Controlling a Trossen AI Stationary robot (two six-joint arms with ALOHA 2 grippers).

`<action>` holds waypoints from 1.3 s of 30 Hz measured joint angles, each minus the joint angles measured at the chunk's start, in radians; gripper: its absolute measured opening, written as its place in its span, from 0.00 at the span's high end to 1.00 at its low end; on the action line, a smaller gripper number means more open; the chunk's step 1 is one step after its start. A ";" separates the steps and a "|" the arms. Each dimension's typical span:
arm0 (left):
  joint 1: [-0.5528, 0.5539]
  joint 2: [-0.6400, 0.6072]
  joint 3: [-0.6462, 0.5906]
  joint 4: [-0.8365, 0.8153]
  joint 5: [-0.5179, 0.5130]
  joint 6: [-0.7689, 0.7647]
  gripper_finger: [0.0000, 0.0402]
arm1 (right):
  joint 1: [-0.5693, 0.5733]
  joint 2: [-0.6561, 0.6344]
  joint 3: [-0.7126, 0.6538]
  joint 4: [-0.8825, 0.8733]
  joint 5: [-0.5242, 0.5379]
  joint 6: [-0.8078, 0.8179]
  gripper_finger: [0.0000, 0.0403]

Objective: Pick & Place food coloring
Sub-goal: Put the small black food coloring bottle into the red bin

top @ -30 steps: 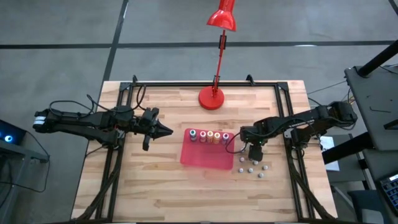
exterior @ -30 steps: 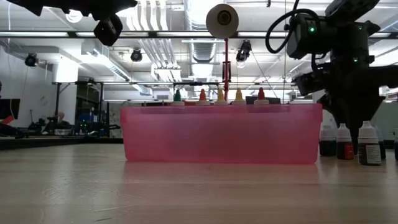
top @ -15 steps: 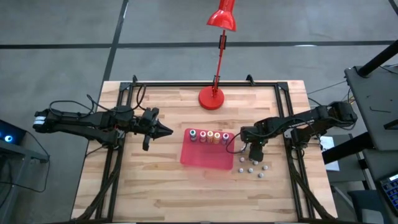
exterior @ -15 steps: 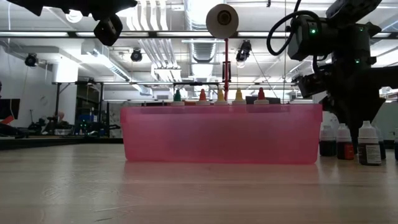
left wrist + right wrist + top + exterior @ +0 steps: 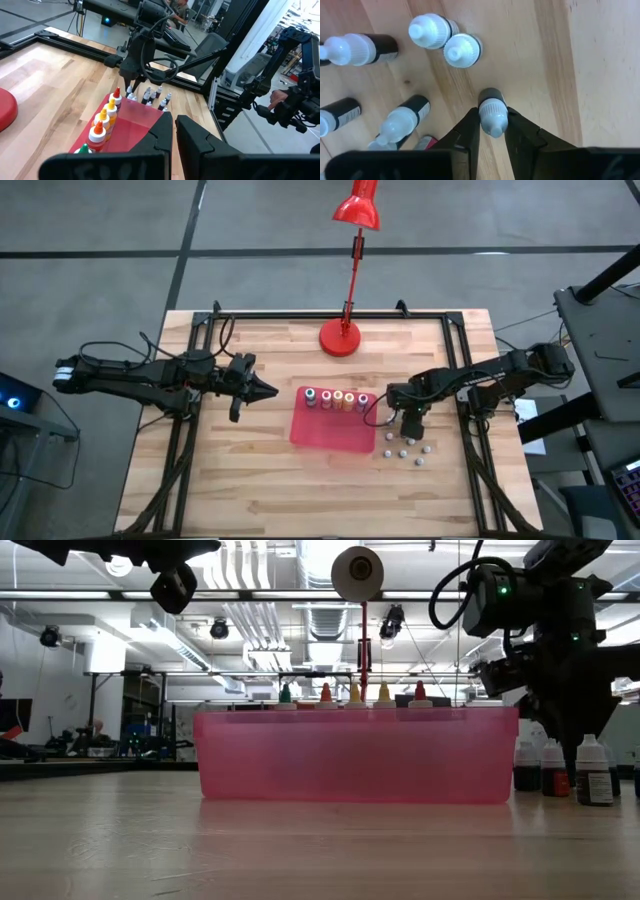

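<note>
Right wrist view shows your right gripper (image 5: 492,131) with its fingers closed around a white-capped dark bottle (image 5: 492,109) standing on the bench (image 5: 540,60), right of centre in the high view beside the red tray (image 5: 330,432). Five coloured-cap food coloring bottles (image 5: 336,399) line the tray's upper edge. Your left gripper (image 5: 268,390) hovers at centre-left, fingers clenched on nothing.

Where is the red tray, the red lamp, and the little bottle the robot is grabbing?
red tray (image 5: 355,755), low view, near wall.
red lamp (image 5: 340,338), high view, round base.
white-capped bottle (image 5: 493,115), right wrist view, ribbed cap.
</note>
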State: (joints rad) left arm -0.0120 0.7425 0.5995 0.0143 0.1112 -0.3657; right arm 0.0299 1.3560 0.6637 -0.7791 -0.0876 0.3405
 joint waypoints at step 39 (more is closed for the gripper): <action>0.000 0.000 0.000 0.000 0.000 -0.001 1.00 | 0.058 0.143 0.585 -0.204 -0.074 -0.080 0.83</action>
State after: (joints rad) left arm -0.0117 0.7422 0.5995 0.0143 0.1112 -0.3668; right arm 0.0882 1.4989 1.2485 -0.9833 -0.1614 0.2607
